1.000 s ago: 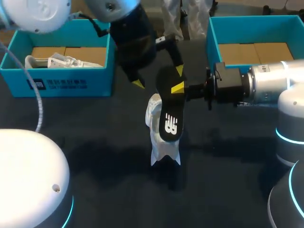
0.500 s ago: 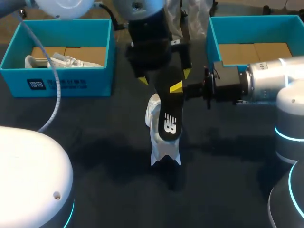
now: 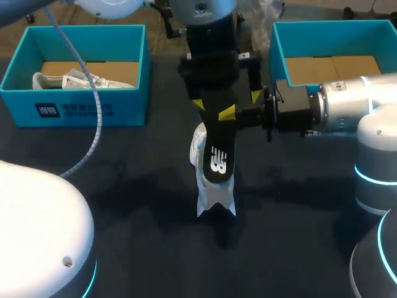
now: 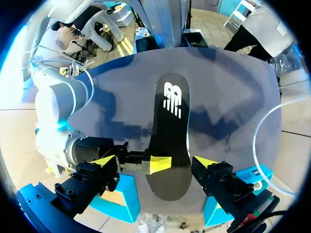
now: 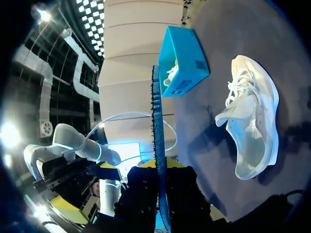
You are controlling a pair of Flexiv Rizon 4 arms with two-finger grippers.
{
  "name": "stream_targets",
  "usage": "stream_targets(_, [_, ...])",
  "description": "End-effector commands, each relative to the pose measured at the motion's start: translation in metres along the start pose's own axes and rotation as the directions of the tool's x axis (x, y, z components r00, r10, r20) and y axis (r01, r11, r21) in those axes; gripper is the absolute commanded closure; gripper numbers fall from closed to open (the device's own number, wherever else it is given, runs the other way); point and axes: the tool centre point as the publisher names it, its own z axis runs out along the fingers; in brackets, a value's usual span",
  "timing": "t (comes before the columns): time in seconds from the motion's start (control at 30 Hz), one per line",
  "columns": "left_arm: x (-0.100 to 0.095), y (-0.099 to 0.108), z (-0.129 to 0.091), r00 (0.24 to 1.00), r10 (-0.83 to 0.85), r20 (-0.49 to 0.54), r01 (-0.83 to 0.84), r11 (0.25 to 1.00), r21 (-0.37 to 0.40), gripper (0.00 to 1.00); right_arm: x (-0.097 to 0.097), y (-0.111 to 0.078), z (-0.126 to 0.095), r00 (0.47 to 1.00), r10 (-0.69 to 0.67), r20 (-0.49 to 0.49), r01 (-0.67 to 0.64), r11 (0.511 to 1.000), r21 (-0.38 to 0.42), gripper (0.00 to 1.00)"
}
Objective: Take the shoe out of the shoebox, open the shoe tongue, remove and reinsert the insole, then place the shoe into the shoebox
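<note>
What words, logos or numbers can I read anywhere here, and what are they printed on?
On the black insole: a white stylised logo, a mark rather than plain words.
On the left shoebox, front wall: a dark badge beside lines of dark print, too small and blurred to read.
On the white shoe: no lettering that I can make out.
</note>
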Motion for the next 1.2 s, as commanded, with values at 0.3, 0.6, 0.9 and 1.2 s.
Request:
stream_targets(0.3, [0.018,0.000,-0.007,0.978,0.021,0.207,-0.015,0.999,-0.031,0.00,0.000,0.000,-0.006,1.000,0.003,-0.002,-0.004,1.000,-0.021,1.00])
stream_targets(0.6, [0.029,-0.005,-0.010,0.910,0.029,0.415,-0.008,0.999,-0.053,0.00,0.006,0.001,-0.012,1.000,-0.005,0.000,0.005,0.999,-0.032,1.00])
stream_targets(0.9, [0.040,-0.005,-0.013,0.816,0.014,0.578,0.021,0.998,-0.053,0.00,0.011,0.000,-0.019,1.000,-0.007,0.007,0.008,0.999,-0.043,1.00])
stream_targets(1.2, [0.048,-0.006,-0.017,0.707,-0.005,0.708,0.056,0.997,-0.049,0.00,0.013,-0.001,-0.023,1.000,-0.009,0.003,0.009,0.998,-0.057,1.00])
